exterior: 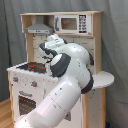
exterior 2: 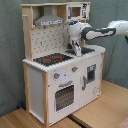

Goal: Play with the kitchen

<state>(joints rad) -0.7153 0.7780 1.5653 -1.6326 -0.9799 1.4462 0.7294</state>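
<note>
Kitchen: the toy kitchen [exterior 2: 60, 75] stands on a wooden floor [exterior 2: 105, 107] before a dark curtain [exterior 2: 10, 50]; in the first exterior view it sits behind the arm [exterior: 65, 95].
Build: light wood side panels and top, white front and counter.
Stovetop: black with red rings [exterior 2: 52, 59], on the counter toward the second exterior view's left.
Hood: grey [exterior 2: 49, 20], above the stovetop, under the top shelf.
Microwave: white with a dark window [exterior: 70, 23], on the upper shelf beside the hood.
Oven door: white with a barred window [exterior 2: 64, 96], low on the front, knobs [exterior 2: 56, 76] above it.
Back wall: pale pegboard [exterior 2: 47, 40] behind the stovetop.
Gripper: the gripper [exterior 2: 77, 51] points down over the counter next to the stovetop, on the sink side.
Jaws: cannot tell how far apart they are, or whether they hold anything.
</note>
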